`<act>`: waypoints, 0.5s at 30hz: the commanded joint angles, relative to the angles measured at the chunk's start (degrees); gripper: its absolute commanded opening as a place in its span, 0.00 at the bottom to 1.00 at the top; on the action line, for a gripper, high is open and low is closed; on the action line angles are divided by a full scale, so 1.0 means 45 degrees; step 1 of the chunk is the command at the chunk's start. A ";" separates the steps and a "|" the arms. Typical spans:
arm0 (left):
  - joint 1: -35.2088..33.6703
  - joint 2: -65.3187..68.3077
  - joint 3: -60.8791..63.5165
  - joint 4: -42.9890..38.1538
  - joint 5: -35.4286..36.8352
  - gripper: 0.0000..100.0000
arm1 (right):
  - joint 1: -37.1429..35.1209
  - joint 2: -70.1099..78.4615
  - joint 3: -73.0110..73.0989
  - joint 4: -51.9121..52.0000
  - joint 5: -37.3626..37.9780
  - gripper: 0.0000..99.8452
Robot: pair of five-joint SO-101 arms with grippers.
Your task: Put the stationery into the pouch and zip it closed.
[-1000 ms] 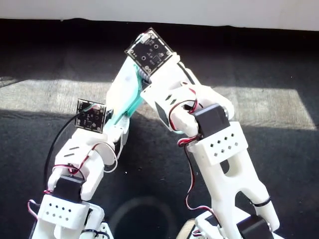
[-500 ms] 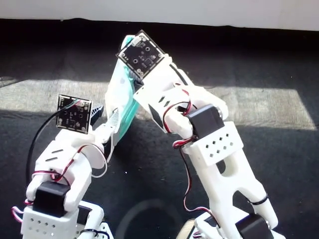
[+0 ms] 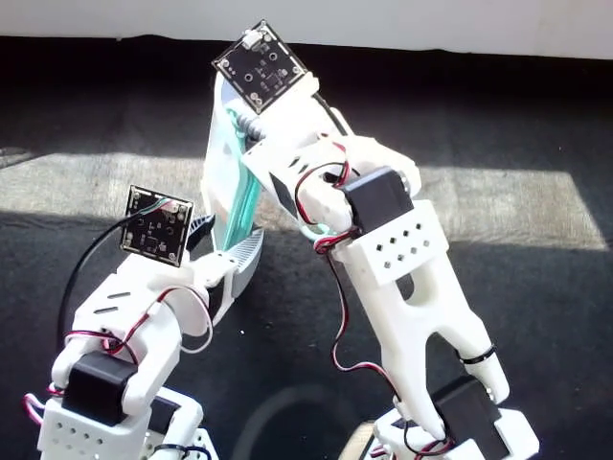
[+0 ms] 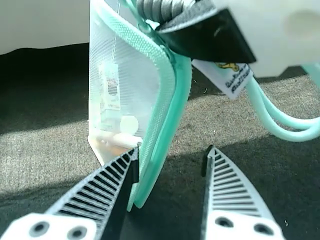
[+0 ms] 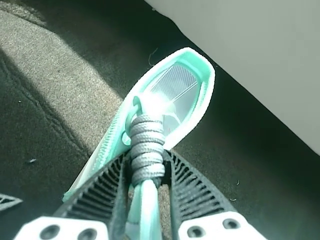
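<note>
Pouch [image 3: 222, 182] hangs upright by its zip pull, raised over the table [image 3: 498, 287] towards its far edge.
Left hand [image 4: 172, 150] is spread wide and grips nothing. It straddles the pouch's lower green edge with one finger just beside the mesh, placed, I judge, to pinch that end as an anchor. Stationery [image 4: 111, 95] shows inside through the mesh. Right hand [image 5: 147, 156] is clamped on the grey cord pull [image 5: 146, 135] and carries the pouch, likely so the slider can be drawn against that hold.
</note>
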 commanded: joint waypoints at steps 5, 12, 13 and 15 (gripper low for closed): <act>0.0166 0.0127 0.1495 -0.3028 -0.0078 0.22 | -0.0166 -0.0049 -0.0889 0.0811 -0.0098 0.01; 0.0186 0.0127 0.2354 -0.4239 -0.0469 0.22 | -0.0498 -0.0049 -0.0889 0.0811 -0.0117 0.01; 0.0205 0.0127 0.2510 -0.4552 -0.0684 0.22 | -0.0596 -0.0049 -0.0889 0.0811 -0.0117 0.01; 0.0205 0.0127 0.2667 -0.5118 -0.0957 0.20 | -0.0908 -0.0049 -0.0889 0.0811 -0.0098 0.01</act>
